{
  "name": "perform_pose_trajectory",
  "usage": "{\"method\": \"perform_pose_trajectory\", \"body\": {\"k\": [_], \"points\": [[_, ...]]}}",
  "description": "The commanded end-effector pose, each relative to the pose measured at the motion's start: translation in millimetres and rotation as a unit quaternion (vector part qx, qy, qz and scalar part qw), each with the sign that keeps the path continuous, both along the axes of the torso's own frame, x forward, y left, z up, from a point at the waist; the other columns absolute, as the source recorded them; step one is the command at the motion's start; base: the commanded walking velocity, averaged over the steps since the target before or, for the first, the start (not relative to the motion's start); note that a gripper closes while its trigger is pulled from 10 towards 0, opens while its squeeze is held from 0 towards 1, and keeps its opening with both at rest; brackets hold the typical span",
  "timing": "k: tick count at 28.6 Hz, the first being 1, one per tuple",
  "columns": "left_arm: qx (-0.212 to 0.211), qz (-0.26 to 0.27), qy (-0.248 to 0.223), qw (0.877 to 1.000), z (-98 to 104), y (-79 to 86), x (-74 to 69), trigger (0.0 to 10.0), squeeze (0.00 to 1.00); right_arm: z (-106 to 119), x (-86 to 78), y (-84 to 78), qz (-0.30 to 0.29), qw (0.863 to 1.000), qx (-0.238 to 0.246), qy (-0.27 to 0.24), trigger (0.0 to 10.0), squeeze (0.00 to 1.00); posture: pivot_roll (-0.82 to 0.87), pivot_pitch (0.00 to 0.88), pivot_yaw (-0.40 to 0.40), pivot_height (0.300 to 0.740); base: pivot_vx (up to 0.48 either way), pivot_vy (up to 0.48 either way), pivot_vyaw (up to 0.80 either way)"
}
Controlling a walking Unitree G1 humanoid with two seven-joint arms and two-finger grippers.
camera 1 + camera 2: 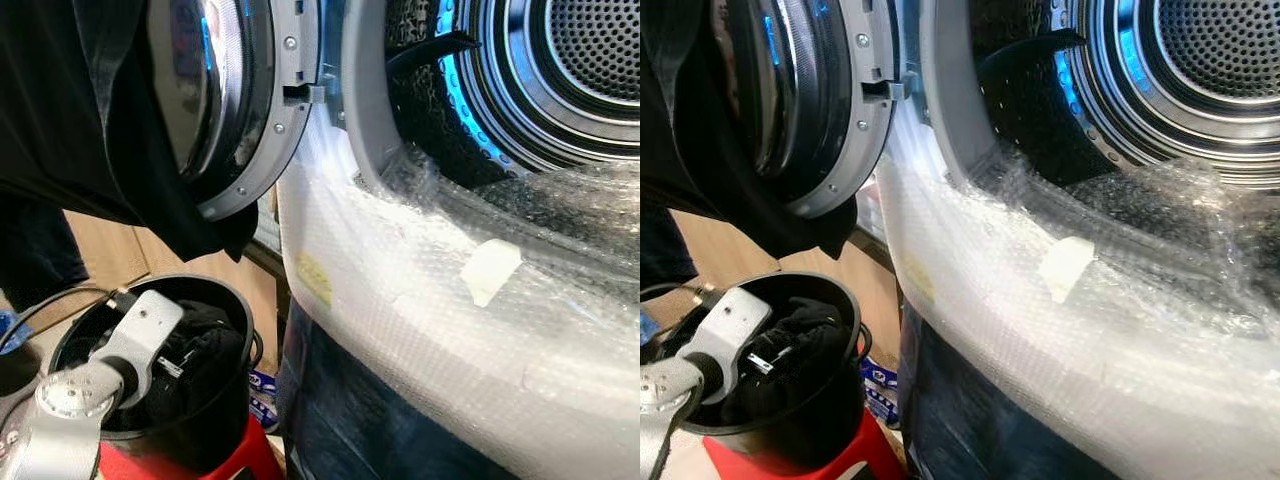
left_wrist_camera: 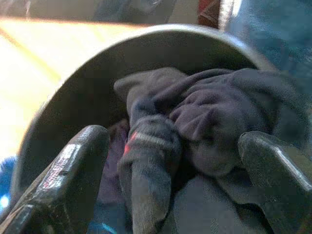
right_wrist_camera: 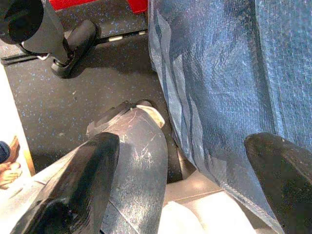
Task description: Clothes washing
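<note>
While the left arm reaches down into the black bucket (image 1: 215,400), the left gripper (image 2: 170,161) sits with its two black fingers (image 2: 73,175) spread wide on either side of a bunched heap of dark clothes (image 2: 214,126). Nothing is clamped between them; the cloth lies loose in the gap, one fold with a small red and white tag nearest the fingers. That heap fills the bucket almost to its rim, and the bucket stands on a red stool (image 1: 180,465) just beside the washing machine (image 1: 420,330), below its open door (image 1: 250,110).

A dark garment (image 1: 90,120) hangs draped over the door, falling past its lower edge to end just above the bucket. The front of the washing machine is wrapped in clear bubble wrap (image 1: 430,300), with a small white patch of tape (image 1: 490,268) stuck on it below the drum opening. Lower down, the machine's front is covered in blue sheeting (image 3: 224,83). Inside, the perforated steel drum (image 1: 600,50) shows, with a black paddle sticking out from its inner wall.

Well below the washing machine's door, the right gripper (image 3: 180,185) hangs close to the blue sheeting, fingers (image 3: 78,180) wide apart and holding nothing, over a dark speckled floor (image 3: 73,87).
</note>
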State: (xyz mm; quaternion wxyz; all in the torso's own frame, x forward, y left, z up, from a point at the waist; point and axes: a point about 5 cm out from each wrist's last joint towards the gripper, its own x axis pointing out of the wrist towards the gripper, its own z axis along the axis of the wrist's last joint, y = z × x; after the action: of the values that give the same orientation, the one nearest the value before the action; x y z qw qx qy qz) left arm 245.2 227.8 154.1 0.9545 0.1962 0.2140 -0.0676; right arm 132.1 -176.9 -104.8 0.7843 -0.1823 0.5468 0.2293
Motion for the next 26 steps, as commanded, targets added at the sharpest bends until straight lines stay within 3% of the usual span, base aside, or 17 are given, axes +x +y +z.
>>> {"method": "perform_pose_trajectory", "body": {"k": [1, 4, 13, 17, 19, 22, 25, 26], "points": [[-0.010, 0.043, -0.001, 0.999, 1.5, 14.4, 0.0, 10.0, 0.00, -4.4, -14.8, -5.6, -0.005, 1.000, -0.012, 0.024, 10.0, 0.00, 0.31, 0.000, -0.051, 0.740, 0.000, 0.000, 0.00], [-0.025, 0.071, -0.003, 0.997, 2.9, 24.4, 0.7, 10.0, 0.00, -4.9, -17.0, -8.3, -0.028, 0.999, -0.015, 0.020, 10.0, 0.00, 0.31, 0.000, -0.050, 0.740, 0.000, 0.000, 0.00], [-0.056, 0.092, 0.000, 0.994, -0.3, 33.7, -1.3, 10.0, 0.00, -5.5, -22.1, -12.5, -0.024, 0.999, -0.013, 0.025, 10.0, 0.00, 0.32, 0.000, -0.055, 0.740, 0.000, 0.000, 0.00], [-0.117, 0.078, -0.001, 0.990, -1.7, 30.7, 1.2, 10.0, 0.00, -4.6, -18.2, -12.3, -0.025, 0.999, -0.016, 0.020, 10.0, 0.00, 0.32, 0.000, -0.063, 0.740, 0.000, 0.000, 0.00], [-0.124, 0.074, -0.001, 0.990, -1.6, 29.9, 1.7, 10.0, 0.00, -4.6, -18.0, -12.4, -0.026, 0.999, -0.017, 0.019, 10.0, 0.00, 0.32, 0.000, -0.063, 0.740, 0.000, 0.000, 0.00], [-0.097, -0.007, 0.011, 0.995, 0.7, 18.4, 0.9, 10.0, 0.00, -4.6, -17.6, -11.3, -0.024, 0.999, -0.017, 0.017, 10.0, 0.00, 0.32, 0.000, -0.065, 0.740, 0.000, 0.000, 0.00], [-0.093, -0.044, 0.017, 0.995, 2.1, 12.0, -1.1, 10.0, 0.00, -4.6, -17.6, -11.3, -0.026, 0.999, -0.017, 0.017, 10.0, 0.00, 0.31, 0.000, -0.066, 0.740, 0.000, 0.000, 0.00], [-0.088, -0.094, 0.031, 0.991, 1.9, 4.6, -5.0, 10.0, 0.00, -4.9, -17.2, -8.6, -0.025, 0.999, -0.017, 0.016, 10.0, 0.00, 0.31, 0.000, -0.067, 0.740, 0.000, 0.000, 0.00]]}}
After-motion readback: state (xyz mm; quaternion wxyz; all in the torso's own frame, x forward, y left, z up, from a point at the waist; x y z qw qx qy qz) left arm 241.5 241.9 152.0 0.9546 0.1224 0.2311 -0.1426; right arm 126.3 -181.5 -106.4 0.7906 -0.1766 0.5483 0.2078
